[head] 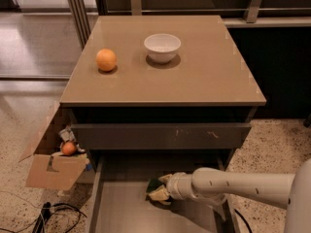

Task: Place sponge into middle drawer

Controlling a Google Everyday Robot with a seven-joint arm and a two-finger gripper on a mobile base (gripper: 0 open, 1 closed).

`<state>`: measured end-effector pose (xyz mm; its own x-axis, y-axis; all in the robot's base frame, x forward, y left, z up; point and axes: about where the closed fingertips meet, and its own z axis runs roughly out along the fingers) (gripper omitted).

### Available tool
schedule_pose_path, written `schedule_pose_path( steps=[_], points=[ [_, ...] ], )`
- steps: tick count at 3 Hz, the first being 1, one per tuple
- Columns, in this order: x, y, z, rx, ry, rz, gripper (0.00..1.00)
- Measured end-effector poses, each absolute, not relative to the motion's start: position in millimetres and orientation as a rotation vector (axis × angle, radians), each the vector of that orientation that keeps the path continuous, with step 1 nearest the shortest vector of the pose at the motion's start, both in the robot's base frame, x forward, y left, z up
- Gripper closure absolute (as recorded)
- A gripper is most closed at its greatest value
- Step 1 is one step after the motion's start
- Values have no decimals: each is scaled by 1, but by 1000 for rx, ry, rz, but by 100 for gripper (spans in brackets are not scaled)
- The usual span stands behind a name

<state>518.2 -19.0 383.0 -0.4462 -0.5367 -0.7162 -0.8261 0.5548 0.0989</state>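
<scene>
The sponge [155, 186], dark green on top with a yellow body, is held at the tip of my gripper [159, 190]. My white arm reaches in from the right, low over the open middle drawer [121, 212], whose plain grey floor and thin dark side walls show below the cabinet. The sponge sits near the back centre of that drawer, just above or on its floor; I cannot tell which. The gripper's fingers are closed around the sponge.
Above the open drawer is a drawer with a dark scratched front [160, 136]. The cabinet top [214, 76] carries an orange [106, 60] and a white bowl [162, 47]. A cardboard box [53, 169] and cables [58, 217] lie on the floor at left.
</scene>
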Motion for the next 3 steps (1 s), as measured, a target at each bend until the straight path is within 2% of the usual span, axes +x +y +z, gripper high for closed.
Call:
schedule_pose_path(
  steps=[1,2,3],
  points=[
    [524,-19,368,-1085,2158,568,100],
    [524,-19,368,-1085,2158,568,81],
    [524,-19,367,-1085,2158,568,58]
  ],
)
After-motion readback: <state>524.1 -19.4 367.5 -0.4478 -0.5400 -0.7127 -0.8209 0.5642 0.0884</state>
